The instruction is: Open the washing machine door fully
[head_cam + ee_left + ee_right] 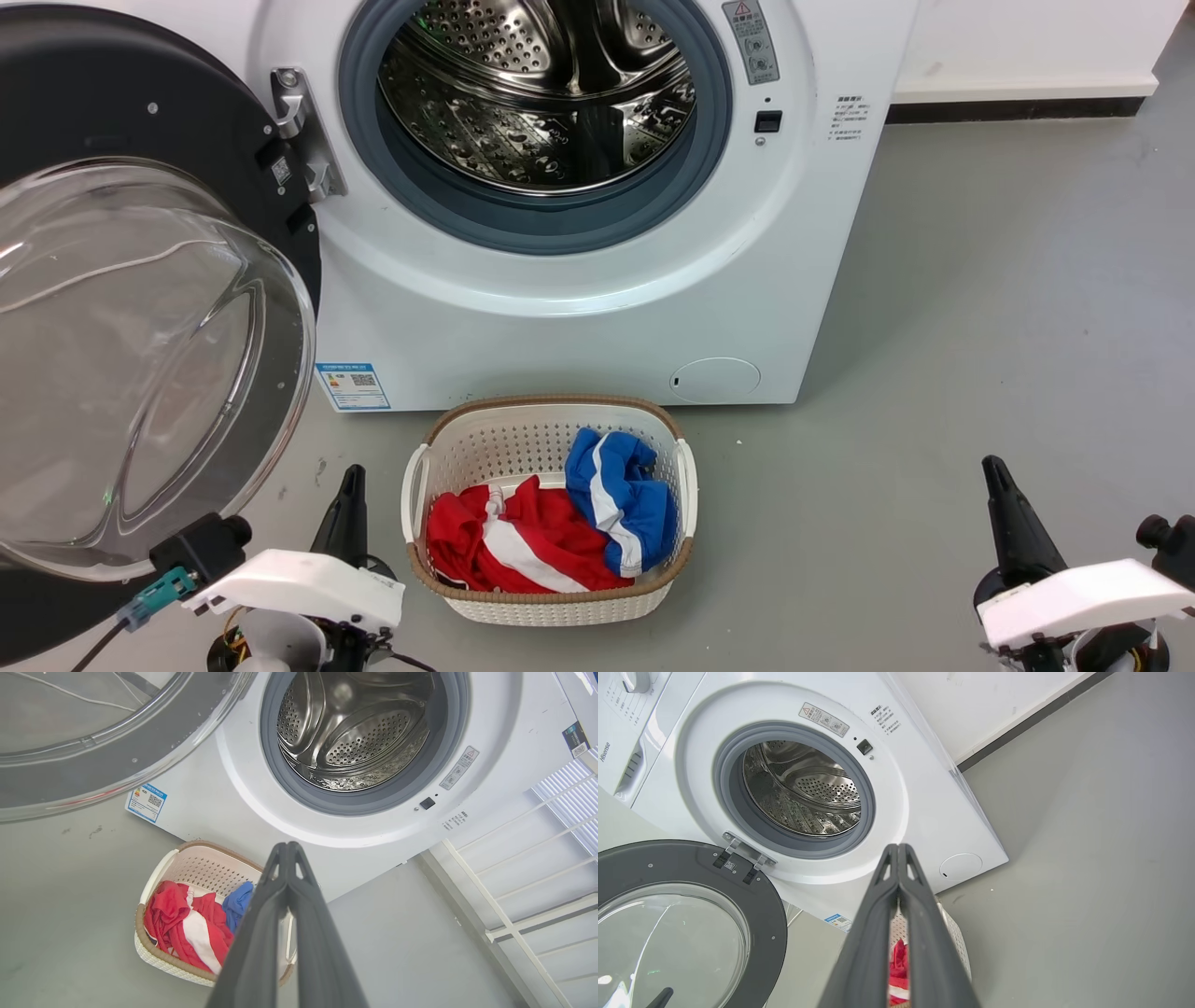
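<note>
A: door status?
B: washing machine door (140,355) hangs on its hinge (303,131) left of the washing machine (579,317), drum (541,103) exposed. Probably full swing; angle hard to read.
A: grippers?
B: left gripper (289,849) and right gripper (899,849): fingers pressed together, holding nothing, neither touching door.

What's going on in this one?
The washing machine door is swung wide open at the left of the washing machine, exposing the steel drum. Neither arm touches it: the left gripper and right gripper sit low, jaws closed on nothing. A basket of red and blue clothes stands on the floor in front of the machine.
</note>
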You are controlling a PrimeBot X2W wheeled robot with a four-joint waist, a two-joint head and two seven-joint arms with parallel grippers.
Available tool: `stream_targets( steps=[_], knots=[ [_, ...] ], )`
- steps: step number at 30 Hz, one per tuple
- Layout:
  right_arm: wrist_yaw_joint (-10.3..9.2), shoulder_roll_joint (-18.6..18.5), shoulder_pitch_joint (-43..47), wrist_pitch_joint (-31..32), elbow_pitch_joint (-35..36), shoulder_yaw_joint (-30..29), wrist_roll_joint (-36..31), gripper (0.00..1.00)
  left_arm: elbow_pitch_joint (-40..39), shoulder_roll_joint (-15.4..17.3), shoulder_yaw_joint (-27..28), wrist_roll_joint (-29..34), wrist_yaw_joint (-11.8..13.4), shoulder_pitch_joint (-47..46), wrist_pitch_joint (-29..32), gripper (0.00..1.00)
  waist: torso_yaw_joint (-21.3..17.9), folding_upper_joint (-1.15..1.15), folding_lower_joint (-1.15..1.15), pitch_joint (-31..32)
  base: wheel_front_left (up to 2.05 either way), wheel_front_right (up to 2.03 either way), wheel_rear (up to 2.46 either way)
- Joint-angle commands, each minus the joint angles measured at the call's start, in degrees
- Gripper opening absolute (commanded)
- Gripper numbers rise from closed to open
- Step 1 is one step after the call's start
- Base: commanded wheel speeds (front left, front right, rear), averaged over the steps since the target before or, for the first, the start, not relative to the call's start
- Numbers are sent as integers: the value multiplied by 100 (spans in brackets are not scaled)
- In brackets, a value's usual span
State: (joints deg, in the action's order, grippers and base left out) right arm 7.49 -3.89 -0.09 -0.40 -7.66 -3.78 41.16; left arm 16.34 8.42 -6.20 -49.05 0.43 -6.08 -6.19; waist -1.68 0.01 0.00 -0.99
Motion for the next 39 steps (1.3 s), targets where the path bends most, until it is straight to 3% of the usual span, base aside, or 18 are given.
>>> stream_targets(
  steps=[1, 39],
  knots=[
    [1, -2, -197, 30, 32, -28, 210, 0, -91, -10, 86, -172, -49, -85, 43, 0, 3, -1, 0, 1, 0, 0, 0],
    [1, 55, -432, 380, -316, -165, 2779, 0, -172, -292, 722, -2348, -449, -58, 697, 0, 73, -1, 0, 35, 0, 0, 0]
  ],
)
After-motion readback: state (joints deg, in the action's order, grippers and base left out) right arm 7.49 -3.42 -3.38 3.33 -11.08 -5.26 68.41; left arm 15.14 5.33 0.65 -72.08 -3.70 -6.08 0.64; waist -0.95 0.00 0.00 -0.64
